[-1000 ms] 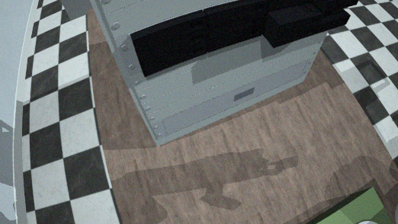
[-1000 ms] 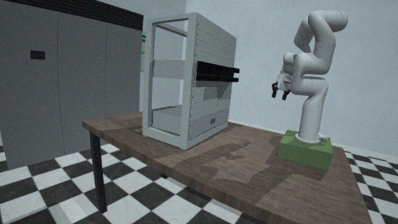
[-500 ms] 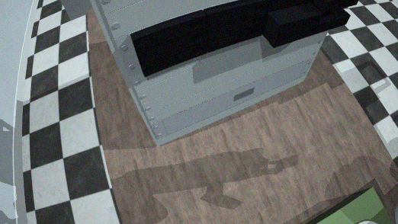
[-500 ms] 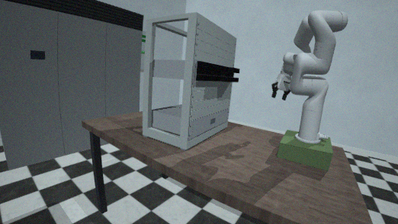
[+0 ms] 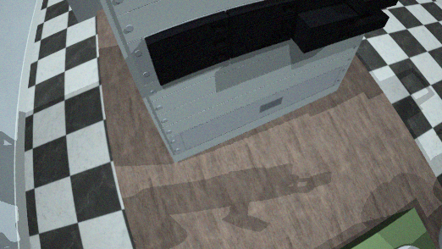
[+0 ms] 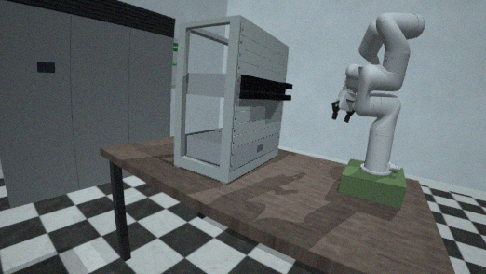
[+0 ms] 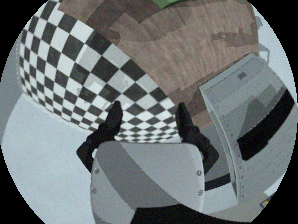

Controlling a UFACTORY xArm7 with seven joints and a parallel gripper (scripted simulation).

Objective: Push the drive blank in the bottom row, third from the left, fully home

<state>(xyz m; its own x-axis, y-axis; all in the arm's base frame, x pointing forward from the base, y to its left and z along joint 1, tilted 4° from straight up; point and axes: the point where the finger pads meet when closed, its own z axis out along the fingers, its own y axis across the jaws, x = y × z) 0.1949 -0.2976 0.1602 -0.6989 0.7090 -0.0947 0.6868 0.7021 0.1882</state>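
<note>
The grey rack (image 6: pixel 230 98) stands on the wooden table, its front facing the arm. The black drive blanks (image 5: pixel 262 34) fill a band across its front; seen from above, one blank (image 5: pixel 339 23) at the right stands out farther than those beside it. From the side, protruding blanks (image 6: pixel 265 89) show as black bars. I cannot tell the rows apart here. My gripper (image 6: pixel 342 113) is open and empty, held in the air well away from the rack front, close to the arm. In the wrist view its fingers point at the floor, with the rack (image 7: pixel 249 129) at the right.
The arm's green base block (image 6: pixel 372 183) sits at the table's right end. A grey cabinet wall (image 6: pixel 79 89) stands behind the rack. The table edge runs along the left of the rack, with checkered floor beyond.
</note>
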